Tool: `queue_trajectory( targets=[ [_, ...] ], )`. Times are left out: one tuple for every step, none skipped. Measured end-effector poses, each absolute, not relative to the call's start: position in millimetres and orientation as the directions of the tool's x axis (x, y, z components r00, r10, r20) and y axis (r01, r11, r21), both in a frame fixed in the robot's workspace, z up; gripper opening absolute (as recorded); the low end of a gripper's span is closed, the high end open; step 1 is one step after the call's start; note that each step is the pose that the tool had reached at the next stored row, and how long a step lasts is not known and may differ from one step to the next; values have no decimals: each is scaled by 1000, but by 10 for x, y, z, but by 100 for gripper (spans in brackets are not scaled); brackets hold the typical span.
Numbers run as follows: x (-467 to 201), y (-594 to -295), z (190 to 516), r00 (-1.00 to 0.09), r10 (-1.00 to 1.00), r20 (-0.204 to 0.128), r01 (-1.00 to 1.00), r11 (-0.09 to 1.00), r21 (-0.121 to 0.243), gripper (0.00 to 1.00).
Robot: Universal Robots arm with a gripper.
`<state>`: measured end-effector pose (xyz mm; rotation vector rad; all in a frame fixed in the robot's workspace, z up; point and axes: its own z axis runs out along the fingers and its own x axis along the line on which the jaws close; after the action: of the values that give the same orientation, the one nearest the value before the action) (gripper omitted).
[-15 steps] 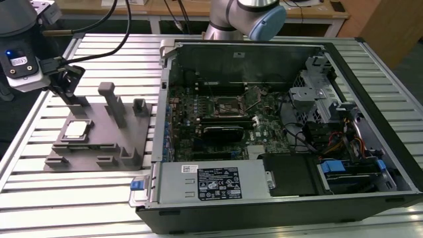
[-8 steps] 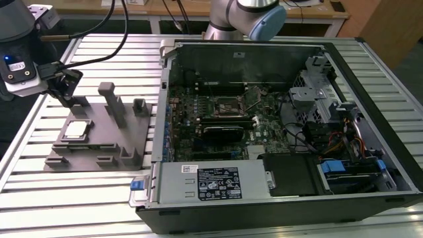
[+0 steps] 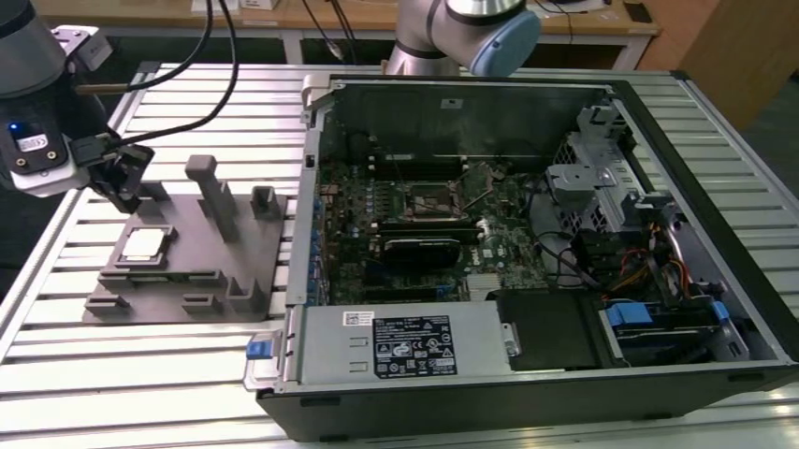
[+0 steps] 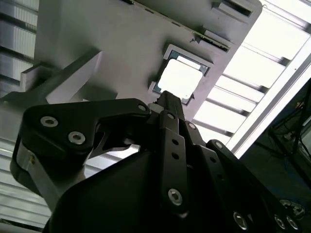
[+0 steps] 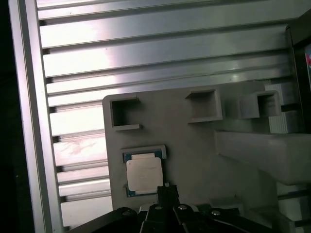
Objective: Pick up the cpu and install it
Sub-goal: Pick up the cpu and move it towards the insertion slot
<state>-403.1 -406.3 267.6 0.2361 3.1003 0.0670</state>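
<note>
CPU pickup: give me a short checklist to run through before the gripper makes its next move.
1. The cpu lies flat in its recess on the grey fixture: ok.
2. The gripper is centred over the cpu: cannot tell; in both wrist views its tip overlaps one edge of the chip.
3. The posts stand apart from the cpu, toward the exterior view's right: ok.
4. The computer case is open, motherboard exposed: ok.
5. The socket is empty and unlatched: cannot tell.
</note>
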Motion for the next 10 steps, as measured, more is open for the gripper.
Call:
queue_trajectory(
  targets=[
    [-4043,-4067,2658,-988,152,-28,151,988,45,11],
    [-4054,-4070,2640,-988,152,-28,151,988,45,11],
    [-4065,-4073,2622,-988,152,-28,151,988,45,11],
    [-4076,-4075,2603,-988,152,-28,151,988,45,11],
    [-4087,-4076,2585,-988,152,-28,151,988,45,11],
    [-4098,-4077,2567,-988,152,-28,151,988,45,11],
    [-4108,-4078,2548,-988,152,-28,151,988,45,11],
    [-4113,-4078,2531,-988,152,-28,151,988,45,11],
    [-4118,-4079,2513,-988,152,-28,151,988,45,11],
    [-4120,-4080,2494,-988,152,-28,151,988,45,11]
  ],
)
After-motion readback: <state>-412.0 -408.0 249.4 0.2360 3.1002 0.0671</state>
